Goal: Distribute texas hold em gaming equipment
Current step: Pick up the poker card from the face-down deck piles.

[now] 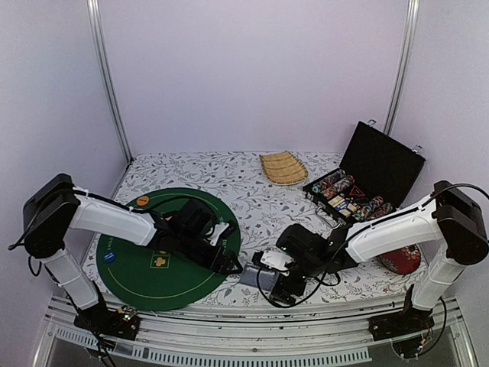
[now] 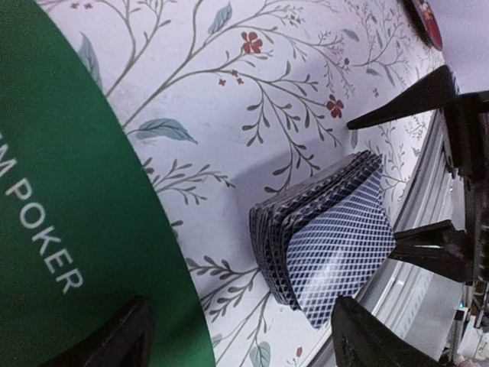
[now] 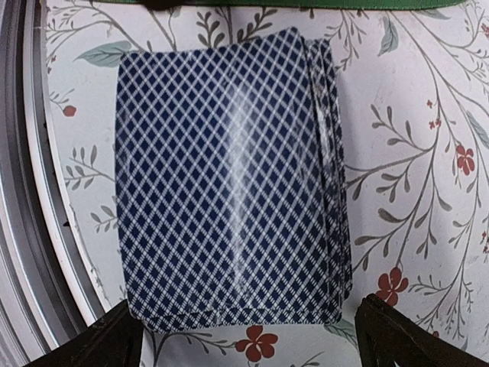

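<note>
**Now both pairs of fingers are standing open at the card deck**

Across the floral tabletop, a round green poker mat is lying on the left and an opened black case of chips is sitting at the back right. The deck of playing cards is resting face down on the cloth, slightly fanned, just off the mat's edge near the front rail. The right fingers are spreading wide, with the deck's near edge lying between their tips and nothing being gripped. The left fingers are also gaping wide, with the deck lying just ahead of them. An orange token and a blue token are sitting on the mat, well apart.
</note>
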You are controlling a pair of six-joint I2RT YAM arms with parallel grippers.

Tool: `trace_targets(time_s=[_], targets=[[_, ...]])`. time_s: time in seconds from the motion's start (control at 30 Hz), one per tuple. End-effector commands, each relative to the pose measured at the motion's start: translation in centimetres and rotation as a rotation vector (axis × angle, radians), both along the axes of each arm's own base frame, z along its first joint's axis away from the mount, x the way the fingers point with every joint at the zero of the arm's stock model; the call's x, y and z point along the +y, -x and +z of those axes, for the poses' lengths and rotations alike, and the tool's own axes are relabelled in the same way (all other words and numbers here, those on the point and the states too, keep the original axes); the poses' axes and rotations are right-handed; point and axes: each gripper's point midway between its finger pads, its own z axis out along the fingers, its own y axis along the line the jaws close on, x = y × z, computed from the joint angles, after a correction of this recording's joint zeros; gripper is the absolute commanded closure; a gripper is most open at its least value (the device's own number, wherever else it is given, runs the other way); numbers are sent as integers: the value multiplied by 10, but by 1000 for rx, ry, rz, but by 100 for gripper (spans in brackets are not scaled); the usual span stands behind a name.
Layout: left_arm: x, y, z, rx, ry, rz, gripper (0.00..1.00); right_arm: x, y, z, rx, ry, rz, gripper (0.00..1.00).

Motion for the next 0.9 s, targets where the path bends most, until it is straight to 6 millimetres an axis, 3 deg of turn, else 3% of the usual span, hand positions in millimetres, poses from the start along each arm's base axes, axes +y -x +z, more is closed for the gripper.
trace_targets(time_s=[0.0, 0.17, 0.33, 0.57, 0.7, 0.87], targets=[[-27, 1, 5, -3, 43, -46, 21, 13, -9, 6, -34, -74, -22, 1], [-38, 6, -6, 16, 27, -73, 25, 15, -14, 3, -50, -64, -24, 1], [-47, 8, -18, 35, 4, -94, 40, 13, -19, 1, -76, -47, -39, 1], [-28, 2, -24, -15, -96, -61, 64, 12, -18, -1, -69, -40, -35, 1], [-21, -1, -24, -38, -127, -49, 71, 13, -20, -3, -73, -28, -36, 1], [-20, 3, -19, -31, -105, -59, 72, 13, -19, -3, -69, -26, -32, 1]])
